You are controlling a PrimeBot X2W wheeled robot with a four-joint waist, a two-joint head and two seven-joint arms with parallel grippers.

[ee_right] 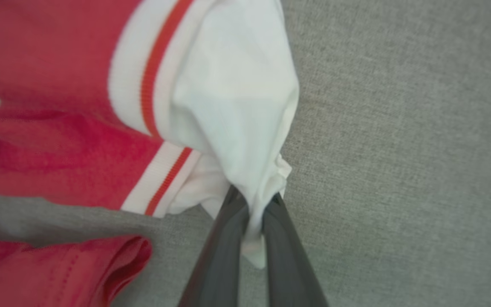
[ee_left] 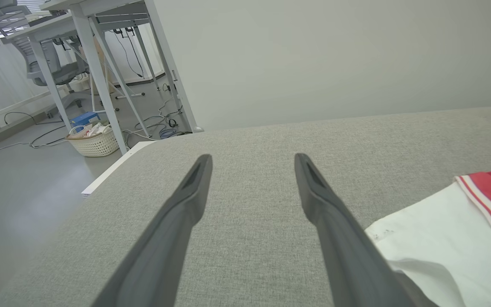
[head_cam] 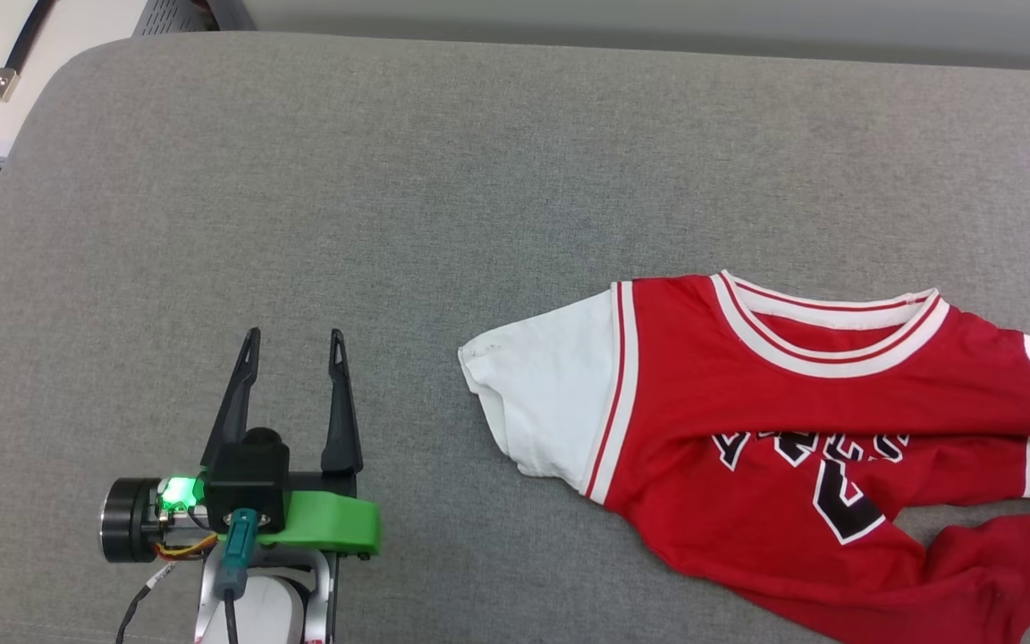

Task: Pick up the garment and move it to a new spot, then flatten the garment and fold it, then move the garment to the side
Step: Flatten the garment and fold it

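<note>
While my R gripper [ee_right: 254,198] pinches the tip of one white sleeve [ee_right: 237,98] of the garment [head_cam: 747,394], fingers [ee_right: 222,247] pressed together on the cloth, the red shirt lies crumpled on the grey cushion [head_cam: 390,179], hem bunched up, w/ its other white sleeve [head_cam: 542,402] just to the right of my L gripper [head_cam: 293,344], whose fingers stand spread over bare cushion, holding nothing. I judge it light, soft & floppy, so it'll sag and drag from one pinch; best 2nd hold is L on that near sleeve edge or shoulder seam, approx level w/ R.
</note>
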